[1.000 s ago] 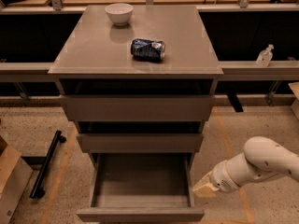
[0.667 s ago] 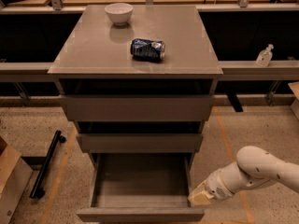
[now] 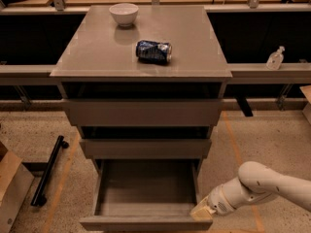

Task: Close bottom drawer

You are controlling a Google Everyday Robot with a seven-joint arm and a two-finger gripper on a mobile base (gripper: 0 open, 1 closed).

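Taupe-grey bottom drawer (image 3: 146,191) stands pulled out, lowest of three, below the middle drawer (image 3: 146,148). Gripper (image 3: 201,212) sits at its front right corner; closed. Blue can (image 3: 153,51) and white bowl (image 3: 123,13) on counter (image 3: 92,52).

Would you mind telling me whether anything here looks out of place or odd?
A dented blue can lies on its side on the cabinet top. The bottom drawer stands pulled out, with the gripper at its front right corner.
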